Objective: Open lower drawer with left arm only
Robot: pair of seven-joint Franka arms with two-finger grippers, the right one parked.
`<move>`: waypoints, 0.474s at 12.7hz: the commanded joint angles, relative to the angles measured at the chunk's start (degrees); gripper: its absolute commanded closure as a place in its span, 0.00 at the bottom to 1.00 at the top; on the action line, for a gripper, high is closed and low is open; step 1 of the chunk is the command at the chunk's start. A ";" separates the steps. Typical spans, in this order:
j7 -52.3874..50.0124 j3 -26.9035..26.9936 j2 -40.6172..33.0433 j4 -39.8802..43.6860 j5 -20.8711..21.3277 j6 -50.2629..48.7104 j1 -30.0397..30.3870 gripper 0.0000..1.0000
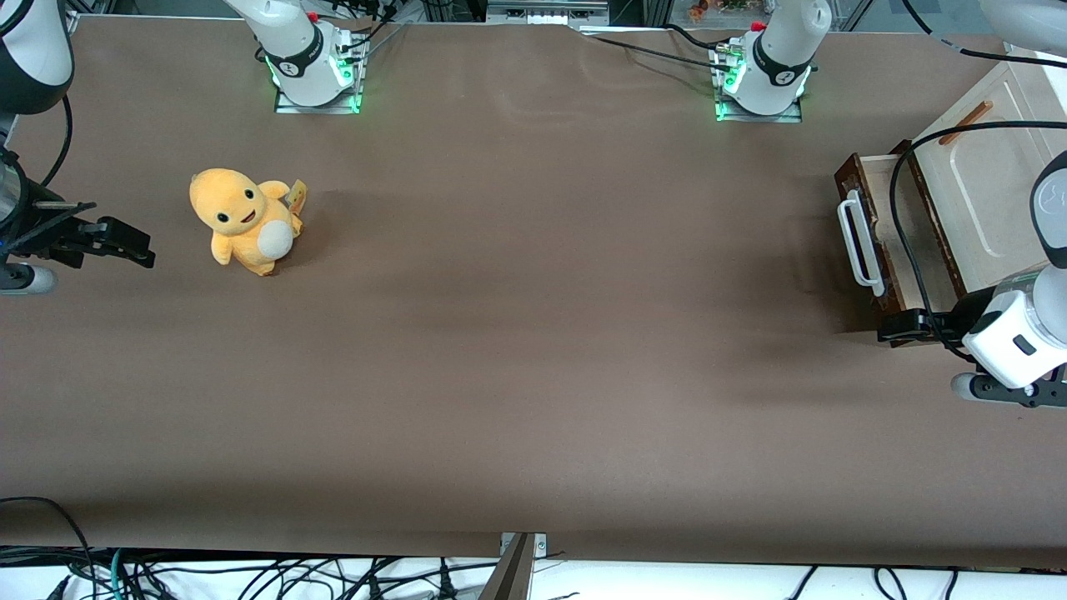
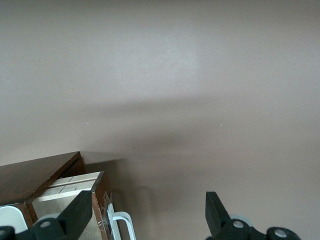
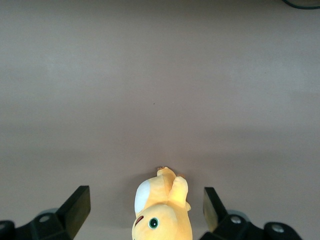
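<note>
Front view showed you the left arm [image 1: 1029,333] reaching high over the worktop [image 1: 533,375], its end effector [image 1: 899,327] just beside the lower drawer's [image 1: 892,242] nearer corner, fingers [image 2: 77,212] spread apart and gripping nothing. You had one drawer pulled out, one white loop handle [image 1: 859,242], one plush toy [image 1: 244,219].

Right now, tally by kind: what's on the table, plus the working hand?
Plush toy: 1
Cabinet: 1
Lower drawer, pulled open: 1
Hand, open, nearer the front camera than the drawer: 1
Total: 4
</note>
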 commanded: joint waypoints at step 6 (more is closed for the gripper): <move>-0.22 0.06 -1.40 -1.24 1.79 -0.50 -0.32 0.00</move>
